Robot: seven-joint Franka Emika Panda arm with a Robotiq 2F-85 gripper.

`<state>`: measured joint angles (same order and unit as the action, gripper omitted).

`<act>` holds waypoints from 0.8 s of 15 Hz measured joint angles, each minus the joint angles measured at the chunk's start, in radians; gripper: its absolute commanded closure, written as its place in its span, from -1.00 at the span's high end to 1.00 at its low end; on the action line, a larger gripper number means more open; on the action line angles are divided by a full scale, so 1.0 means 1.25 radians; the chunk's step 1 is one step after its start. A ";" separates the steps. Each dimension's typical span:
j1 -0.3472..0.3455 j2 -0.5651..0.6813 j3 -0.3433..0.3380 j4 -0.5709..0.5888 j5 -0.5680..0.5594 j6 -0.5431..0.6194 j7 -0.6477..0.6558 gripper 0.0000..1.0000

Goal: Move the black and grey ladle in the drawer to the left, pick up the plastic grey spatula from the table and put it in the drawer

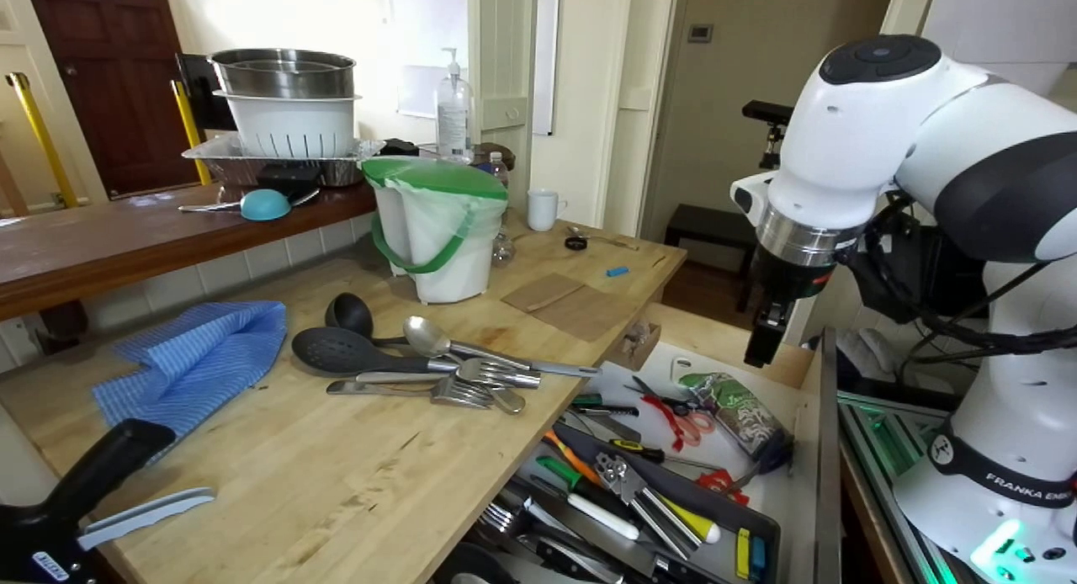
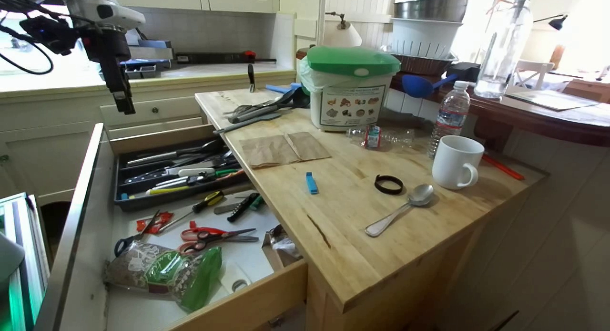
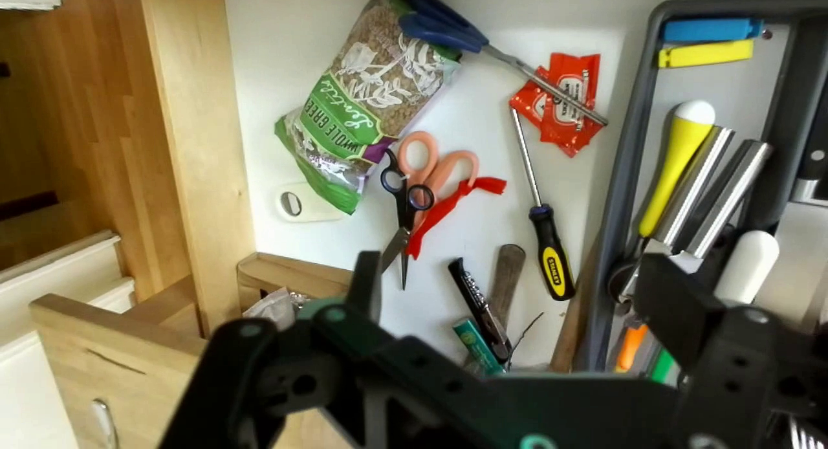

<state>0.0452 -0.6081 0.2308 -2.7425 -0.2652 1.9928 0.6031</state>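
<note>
The drawer [image 1: 805,416] is pulled out below the light-wood counter and also shows in an exterior view [image 2: 71,226]. A grey-handled utensil with a black end [image 2: 159,157] lies in the heap on the counter and looks like the ladle; it is out of the wrist view. A dark grey slotted utensil [image 1: 332,350], probably the spatula, lies in the heap on the counter, partly under other cutlery. My gripper [image 3: 517,294] is open and empty. It points down over the drawer, well above its contents, in both exterior views [image 1: 761,353] [image 2: 125,107].
The dark utensil tray [image 3: 637,112] fills one side of the drawer. A lentil bag [image 3: 362,93], scissors [image 3: 414,197] and a screwdriver [image 3: 550,255] lie beside it. A green-lidded bin [image 1: 446,256], a black ladle [image 1: 349,313], spoons and forks stand or lie on the counter [image 1: 336,475].
</note>
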 measured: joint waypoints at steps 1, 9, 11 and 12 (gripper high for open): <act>0.000 0.002 0.005 -0.001 0.000 0.000 0.000 1.00; 0.001 0.023 0.011 -0.001 0.000 0.000 0.002 1.00; 0.000 0.026 -0.003 0.000 0.015 0.030 -0.014 1.00; -0.003 0.029 -0.026 0.003 0.022 0.074 -0.035 1.00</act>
<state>0.0413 -0.5716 0.1986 -2.7393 -0.2382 2.0856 0.5598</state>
